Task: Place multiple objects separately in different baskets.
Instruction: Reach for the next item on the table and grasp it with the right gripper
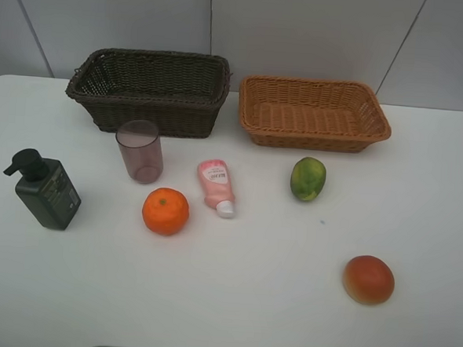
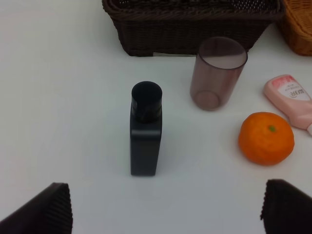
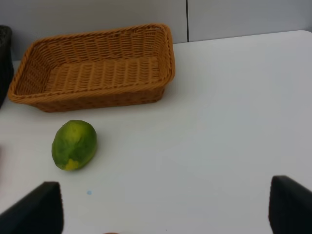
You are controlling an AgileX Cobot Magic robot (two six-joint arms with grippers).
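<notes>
Nearest of all, over the near edge of the bench (image 1: 231, 303): the left gripper (image 2: 165, 209), spread to the full, pinching nothing, touching nothing, hanging just short of a dark green-black pump bottle (image 2: 145, 131). Likewise the right gripper (image 3: 161, 209), spread wide, empty, clear of everything.

Toward the near right corner, a round red-orange fruit (image 1: 368, 279). Probably firm and smooth, apt to roll; best taken across the middle.

By the left edge, that pump bottle, upright. Stiff plastic, likely the heaviest piece, top-heavy at the pump head; better gripped on the flat body than on the nozzle.

Mid-bench, a round orange (image 1: 165, 211). Firm, dimpled skin, decent purchase across the widest part. Just beyond, a soft pink plastic tube (image 1: 216, 187), lying flat, white cap toward the near edge. Light and squashy; a gentle pinch across the width. Further toward the right edge, an oval green mango-like fruit (image 1: 307, 179). Smooth, perhaps slippery; short axis the safer hold.

A little further back, a translucent mauve plastic cup (image 1: 139, 150), upright, just in front of the dark basket. Light, thin-walled, easy to tip; soft grip across the wall.

Along the far edge, a deep dark brown wicker basket (image 1: 152, 115) toward the left corner, a shallower light orange-tan wicker basket (image 1: 312, 137) toward the right. Both empty.
</notes>
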